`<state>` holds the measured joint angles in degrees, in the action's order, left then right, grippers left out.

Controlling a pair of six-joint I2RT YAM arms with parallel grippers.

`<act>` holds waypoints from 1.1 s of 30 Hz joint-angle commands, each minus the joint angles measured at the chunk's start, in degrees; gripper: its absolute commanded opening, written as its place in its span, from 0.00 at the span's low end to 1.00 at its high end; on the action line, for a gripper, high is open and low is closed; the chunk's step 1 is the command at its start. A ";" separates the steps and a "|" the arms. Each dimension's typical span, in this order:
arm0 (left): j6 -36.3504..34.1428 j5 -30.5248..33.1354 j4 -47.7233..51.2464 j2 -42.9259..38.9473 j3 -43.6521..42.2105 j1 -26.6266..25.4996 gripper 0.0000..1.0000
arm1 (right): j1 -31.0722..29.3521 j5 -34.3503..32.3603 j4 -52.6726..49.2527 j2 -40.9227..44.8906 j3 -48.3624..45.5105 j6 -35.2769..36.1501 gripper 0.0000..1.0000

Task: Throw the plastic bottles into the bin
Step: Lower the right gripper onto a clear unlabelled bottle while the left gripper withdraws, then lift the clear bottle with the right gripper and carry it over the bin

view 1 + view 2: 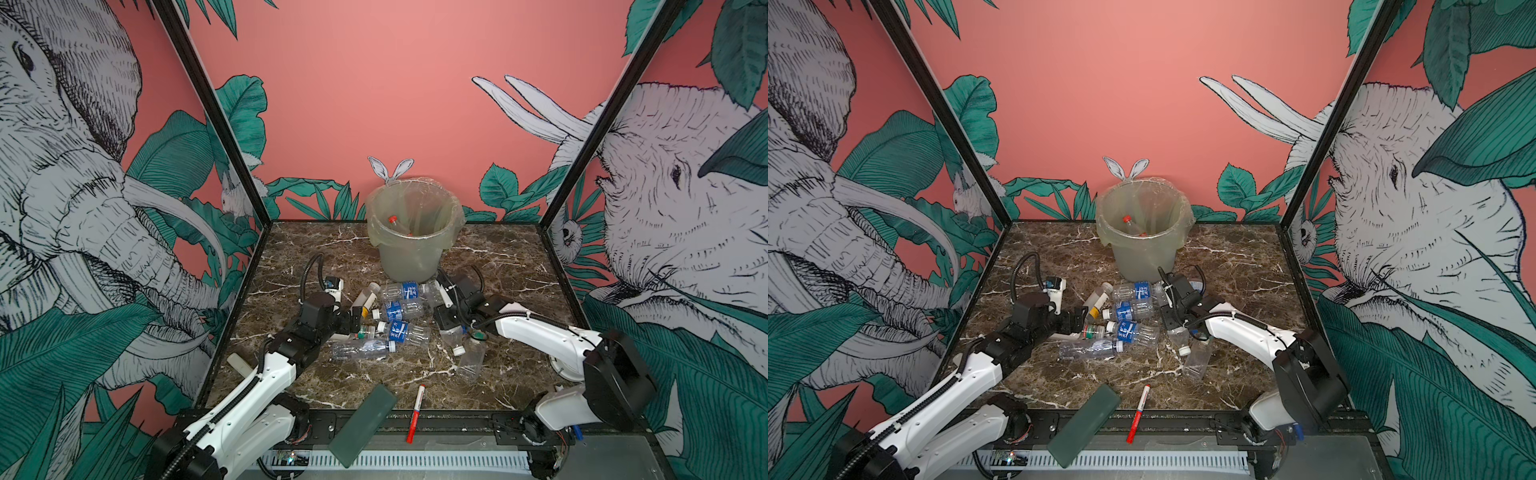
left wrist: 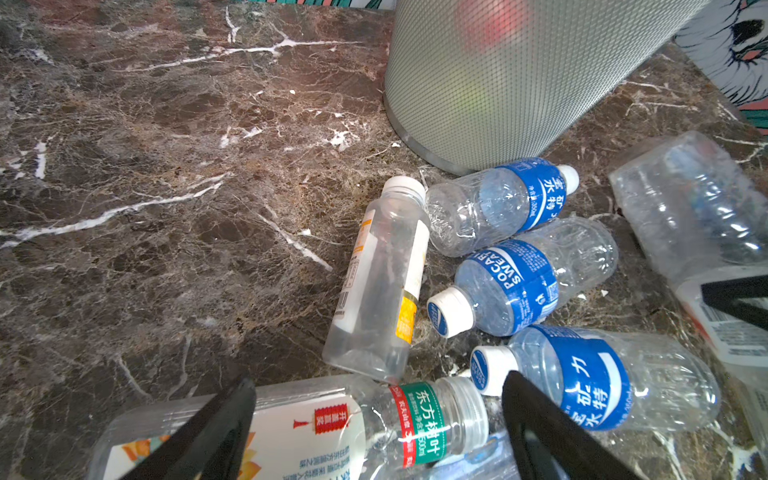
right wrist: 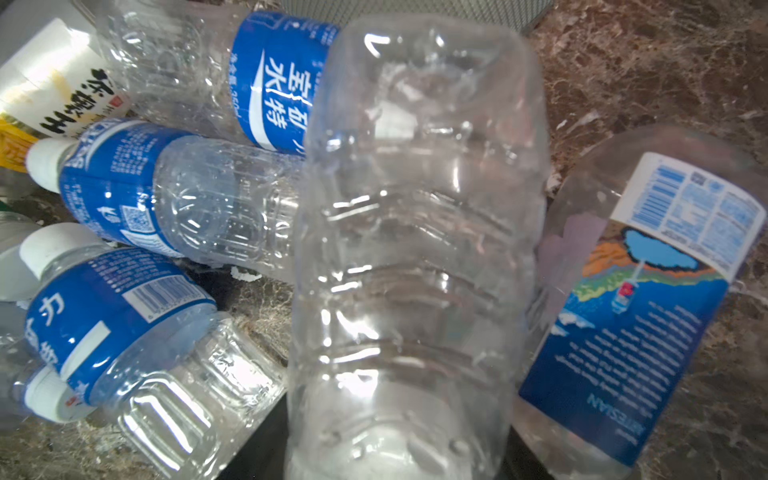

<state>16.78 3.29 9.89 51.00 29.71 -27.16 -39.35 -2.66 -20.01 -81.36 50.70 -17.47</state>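
The bin (image 1: 409, 257) is stood just beyond the right claw (image 1: 451, 330). The clear bottle (image 3: 415, 249) is pinched near its neck by that claw, it seems. It should be lifted straight up, so the blue-label bottles (image 3: 104, 187) beside it are not knocked, then carried over the bin. The left claw (image 2: 378, 380) is spread wide, with the green-label bottle (image 2: 419, 419) lying below its jaws, not gripped.

bottles (image 1: 401, 309) on table (image 1: 511, 266) before bin (image 1: 409, 257)

Bottles (image 1: 399, 316) before bin (image 1: 411, 249); bare tabletop (image 1: 507, 257) beside.
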 commanded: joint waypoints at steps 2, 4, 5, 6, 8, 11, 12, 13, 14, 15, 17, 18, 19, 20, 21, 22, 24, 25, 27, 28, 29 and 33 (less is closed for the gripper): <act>0.97 -1.27 -1.10 0.39 -0.71 0.53 0.94 | -1.06 -2.18 0.50 5.73 -2.40 0.17 0.57; 1.25 -1.85 -1.36 0.73 -0.71 0.48 0.94 | -1.25 -2.79 0.99 8.69 -3.90 0.29 0.57; 1.33 -1.98 -1.45 0.85 -0.63 0.57 0.94 | -1.32 -3.04 1.54 10.42 -4.94 0.29 0.57; 1.42 -2.01 -1.45 0.99 -0.69 0.53 0.94 | -1.50 -3.31 2.09 12.08 -5.85 0.28 0.58; 1.72 -2.12 -1.58 0.99 -0.88 0.53 0.93 | -1.91 -3.81 3.70 15.74 -8.26 0.09 0.58; 2.10 -2.40 -1.89 1.03 -1.13 0.53 0.93 | -2.26 -4.37 5.78 21.50 -11.62 -0.70 0.58; 2.20 -2.54 -1.99 1.12 -1.03 0.53 0.93 | -2.37 -4.54 6.28 23.13 -12.48 -0.95 0.58; 2.29 -2.67 -2.01 1.28 -1.00 0.53 0.93 | -2.39 -4.67 6.66 25.00 -13.33 -1.23 0.58; 2.31 -2.84 -2.07 1.44 -0.89 0.57 0.93 | -2.58 -4.73 7.06 26.87 -14.20 -1.42 0.58; 2.30 -2.93 -2.07 1.52 -0.93 0.53 0.93 | -2.86 -4.81 7.26 28.34 -14.83 -1.52 0.58; 2.38 -3.20 -2.35 1.89 -0.89 0.50 0.93 | -3.36 -5.08 7.69 31.90 -16.11 -1.60 0.58; 2.43 -3.35 -2.40 2.01 -0.80 0.52 0.93 | -3.57 -5.19 7.80 33.31 -16.55 -1.55 0.58; 2.43 -3.54 -2.55 2.28 -0.71 0.58 0.93 | -3.93 -5.33 7.95 34.72 -16.86 -1.50 0.58; 2.47 -3.79 -2.59 2.58 -0.61 0.57 0.93 | -4.11 -5.60 8.01 36.09 -17.20 -1.44 0.58; 2.63 -3.89 -2.63 2.83 -0.54 0.53 0.93 | -4.30 -5.84 7.88 36.95 -17.24 -1.42 0.58; 2.66 -4.08 -2.76 3.19 -0.47 0.53 0.93 | -4.41 -6.08 7.58 37.68 -16.93 -1.47 0.58; 2.74 -4.22 -2.94 3.58 -0.44 0.53 0.93 | -4.62 -6.35 6.64 38.20 -15.56 -1.43 0.58; 2.74 -4.30 -3.03 3.71 -0.36 0.53 0.93 | -4.81 -6.67 5.99 38.14 -14.26 -1.51 0.58; 2.74 -4.28 -3.06 3.67 -0.29 0.53 0.93 | -5.10 -7.31 4.79 37.19 -10.71 -1.16 0.57; 2.71 -4.23 -3.12 3.54 -0.36 0.48 0.93 | -5.20 -7.72 4.13 36.20 -8.36 -0.82 0.57; 2.69 -4.11 -3.17 3.53 -0.45 0.53 0.93 | -5.21 -8.02 3.50 34.95 -5.66 -0.35 0.56; 2.05 -3.76 -3.13 3.83 -0.62 0.53 0.93 | -5.20 -7.80 -0.45 24.75 11.26 3.26 0.56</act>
<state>18.63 -0.45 7.79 55.00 29.58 -26.89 -44.21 -9.50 -20.36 -52.14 52.75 -17.06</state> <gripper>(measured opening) 0.928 0.567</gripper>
